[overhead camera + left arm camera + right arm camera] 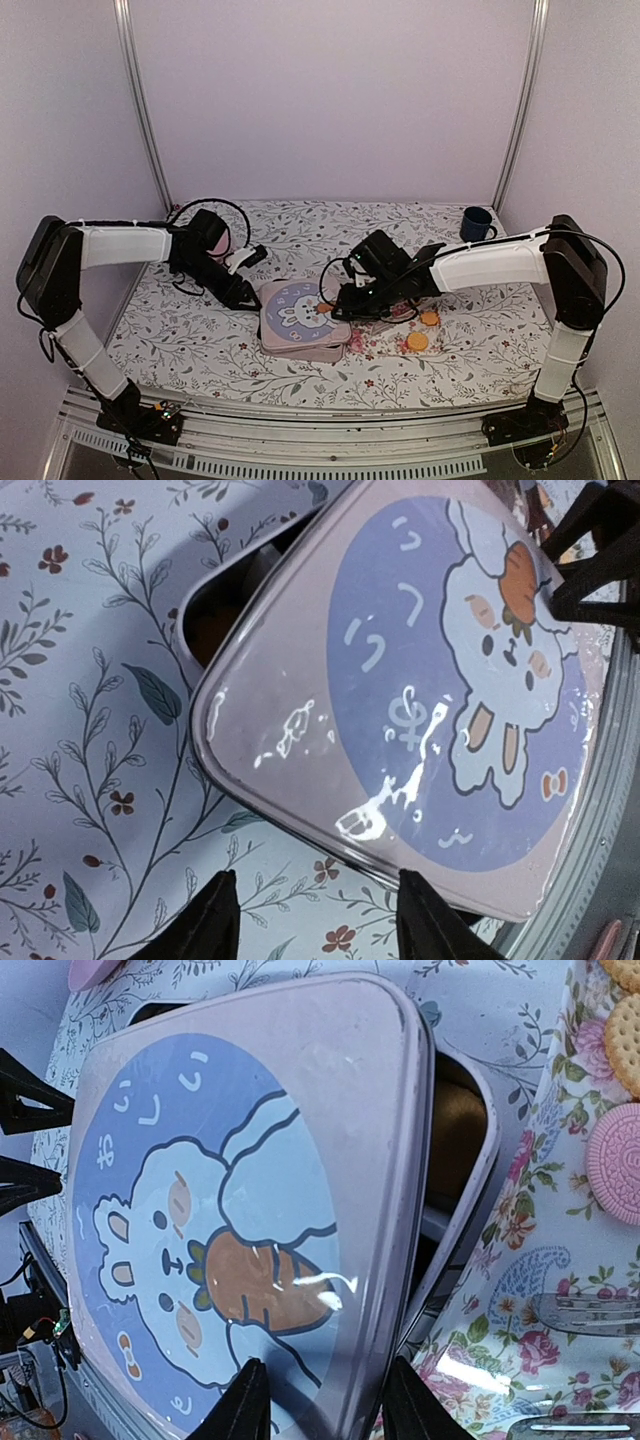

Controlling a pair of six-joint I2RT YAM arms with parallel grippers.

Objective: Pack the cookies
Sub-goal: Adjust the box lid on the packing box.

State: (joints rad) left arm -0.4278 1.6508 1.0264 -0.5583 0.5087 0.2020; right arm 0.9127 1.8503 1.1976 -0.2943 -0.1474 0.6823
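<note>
Box [488, 1160] inside dark | my right gripper [322, 1362] straddles lid [250, 1110] rim, grip unclear | my left gripper [315, 875] wide, bare tablecloth [90, 730] at 9 o'clock

The pale pink square lid with a blue rabbit print [250, 1110] is smooth and glossy, with glare streaking it. The white leaf-patterned tablecloth [90, 680] looks matt; the round pink cookie [612, 1165] is dry and embossed, also matt.
</note>
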